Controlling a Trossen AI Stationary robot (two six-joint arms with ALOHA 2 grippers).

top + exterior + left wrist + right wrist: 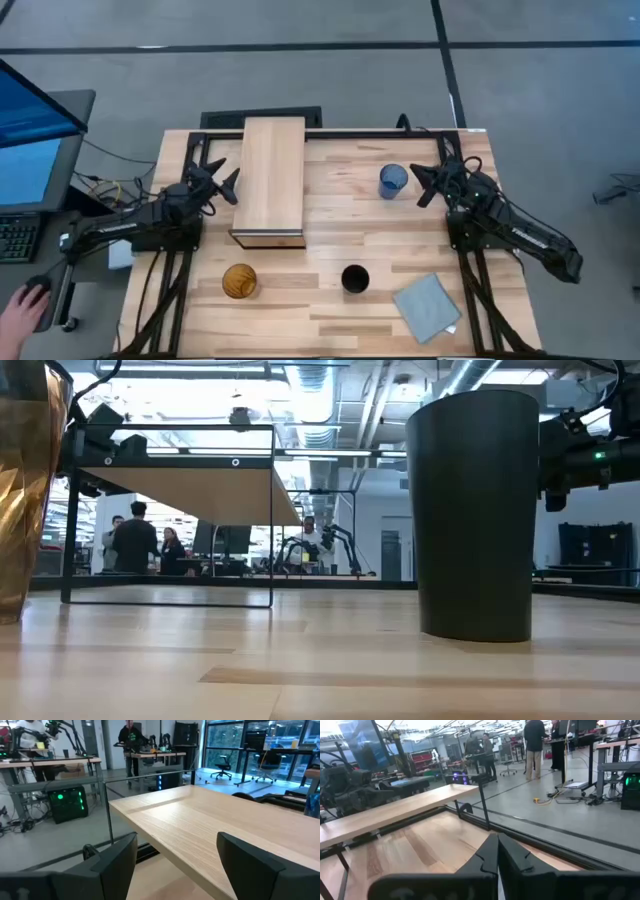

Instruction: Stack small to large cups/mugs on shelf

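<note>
The light-wood shelf [272, 180] stands at the table's far middle; it also shows in the low view [190, 490] and the left wrist view [210, 825]. The translucent blue cup [392, 181] stands upright on the table to the shelf's right. The black cup [354, 278] [475, 510] and the amber cup [239, 281] [25, 490] stand upright near the front edge. My left gripper [225, 183] [175, 865] is open and empty at the shelf's left side. My right gripper [422, 186] [497, 851] is shut and empty just right of the blue cup.
A grey-blue folded cloth [427, 306] lies at the front right corner. A black frame [330, 132] runs along the table's far edge. A person's hand [20, 305] rests on a mouse left of the table. People stand in the room behind [135, 540].
</note>
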